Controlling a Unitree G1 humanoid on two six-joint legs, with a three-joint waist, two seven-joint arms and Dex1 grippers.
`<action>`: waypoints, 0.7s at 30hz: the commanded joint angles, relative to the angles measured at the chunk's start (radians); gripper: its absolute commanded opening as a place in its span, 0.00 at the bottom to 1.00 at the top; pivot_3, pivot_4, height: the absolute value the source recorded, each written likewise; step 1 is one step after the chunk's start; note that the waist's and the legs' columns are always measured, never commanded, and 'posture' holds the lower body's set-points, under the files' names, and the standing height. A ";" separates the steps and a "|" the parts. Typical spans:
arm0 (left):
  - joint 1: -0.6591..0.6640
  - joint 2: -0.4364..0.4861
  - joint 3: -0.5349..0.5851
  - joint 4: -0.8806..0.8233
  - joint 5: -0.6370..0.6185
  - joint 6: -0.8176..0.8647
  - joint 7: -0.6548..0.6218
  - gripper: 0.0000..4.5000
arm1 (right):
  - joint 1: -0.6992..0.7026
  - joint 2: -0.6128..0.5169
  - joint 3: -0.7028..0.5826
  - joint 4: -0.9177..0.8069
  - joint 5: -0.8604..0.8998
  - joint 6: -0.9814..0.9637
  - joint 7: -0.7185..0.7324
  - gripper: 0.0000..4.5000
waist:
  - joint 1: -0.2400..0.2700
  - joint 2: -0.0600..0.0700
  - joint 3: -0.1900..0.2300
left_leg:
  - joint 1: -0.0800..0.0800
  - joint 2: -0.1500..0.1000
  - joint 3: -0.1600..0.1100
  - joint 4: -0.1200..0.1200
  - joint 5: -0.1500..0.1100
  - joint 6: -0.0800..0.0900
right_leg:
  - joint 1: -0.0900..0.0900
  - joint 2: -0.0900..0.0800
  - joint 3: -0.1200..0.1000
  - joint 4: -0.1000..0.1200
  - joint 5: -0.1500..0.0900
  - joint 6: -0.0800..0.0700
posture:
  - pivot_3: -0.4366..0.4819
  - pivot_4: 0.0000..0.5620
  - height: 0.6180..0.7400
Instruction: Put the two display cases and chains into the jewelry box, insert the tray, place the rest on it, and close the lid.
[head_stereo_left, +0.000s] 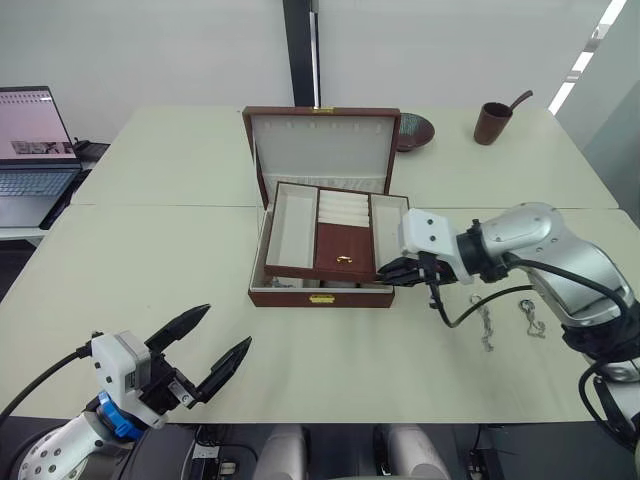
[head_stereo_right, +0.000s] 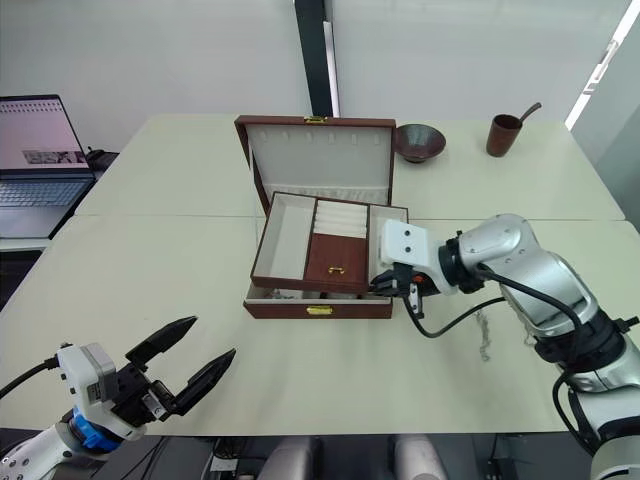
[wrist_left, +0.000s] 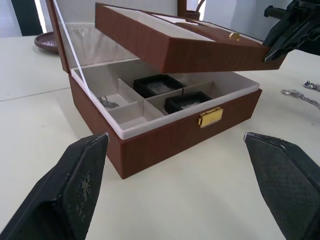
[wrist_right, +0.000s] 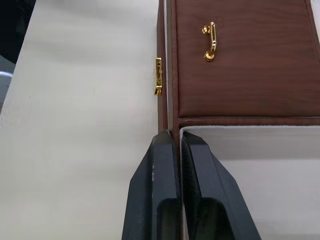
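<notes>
The jewelry box (head_stereo_left: 320, 297) stands open mid-table, its lid (head_stereo_left: 320, 145) upright at the back. Two black display cases (wrist_left: 159, 85) (wrist_left: 187, 101) lie in its compartments, and a silvery chain (wrist_left: 107, 102) lies in a compartment beside them. The tray (head_stereo_left: 293, 230) hovers tilted just above the box. My right gripper (head_stereo_left: 400, 270) is shut on the rim at its near right corner. More chains (head_stereo_left: 485, 325) (head_stereo_left: 530, 318) lie on the table to the right of the box. My left gripper (head_stereo_left: 225, 328) is open and empty, low at the table's front left.
A laptop (head_stereo_left: 30, 150) sits on a side table at the far left. A dark bowl (head_stereo_left: 415, 130) and a brown cup with a spoon (head_stereo_left: 492, 122) stand at the back right. A black cable (head_stereo_left: 480, 305) loops from my right arm near the chains.
</notes>
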 joint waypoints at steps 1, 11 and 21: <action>-0.005 0.005 0.017 -0.013 0.002 -0.021 0.007 1.00 | -0.053 0.020 0.021 -0.013 -0.005 0.061 -0.020 0.00 | 0.001 0.000 0.000 | -0.001 0.000 0.000 0.000 0.000 0.000 | 0.000 0.000 0.000 0.000 0.000 0.000 | 0.48 0.27 1.00; -0.009 0.000 0.007 -0.025 0.002 -0.014 0.021 1.00 | -0.130 0.094 0.111 0.044 -0.082 0.159 -0.132 0.00 | -0.001 0.000 0.000 | -0.002 0.000 -0.001 0.000 0.000 0.000 | -0.002 0.000 0.000 0.000 0.000 0.000 | 0.48 0.27 1.00; -0.013 -0.003 -0.002 -0.034 0.014 -0.016 0.038 1.00 | -0.153 0.095 0.165 0.046 -0.114 0.084 -0.089 0.00 | -0.002 0.000 0.000 | -0.002 0.000 -0.001 0.000 0.000 0.000 | -0.003 0.000 0.000 0.000 0.000 0.000 | 0.48 0.27 1.00</action>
